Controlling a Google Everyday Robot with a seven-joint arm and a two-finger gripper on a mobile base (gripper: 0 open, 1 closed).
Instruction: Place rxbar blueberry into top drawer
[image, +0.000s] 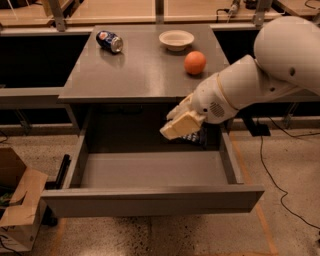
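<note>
The top drawer (150, 199) is pulled out under the grey table (140, 75); its grey interior holds nothing. My gripper (181, 129) hangs over the drawer's back right part, in front of the table's front edge. It is shut on the rxbar blueberry (197, 137), a dark blue-black wrapper that shows just under and right of the cream-coloured fingers (177, 126). The bar is held above the drawer floor, partly hidden by the fingers.
On the table lie a blue soda can (109, 41) on its side at the back left, a white bowl (176, 39) at the back, and an orange (195, 63) to the right. A cardboard box (17, 205) stands on the floor at the left. Cables (272, 175) run on the floor at the right.
</note>
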